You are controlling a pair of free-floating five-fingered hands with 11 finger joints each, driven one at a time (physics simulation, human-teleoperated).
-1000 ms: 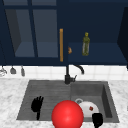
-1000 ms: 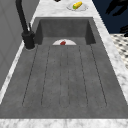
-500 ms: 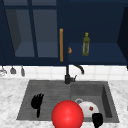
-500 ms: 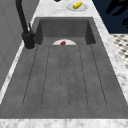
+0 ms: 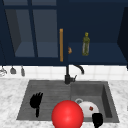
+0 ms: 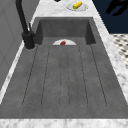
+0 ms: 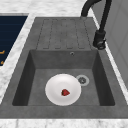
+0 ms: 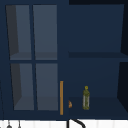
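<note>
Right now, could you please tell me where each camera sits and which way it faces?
Front view: faces the grey sink; left hand, right hand.
Left side view: along the draining board toward the round white plate; a hand.
Right side view: over the plate, opposite way.
Upper view: the navy cabinet with the green glass bottle, shared with the front view.

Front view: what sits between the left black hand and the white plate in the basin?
In the front view, a glossy red ball sits between the left black hand and the white plate, overlapping the plate's left edge.
</note>
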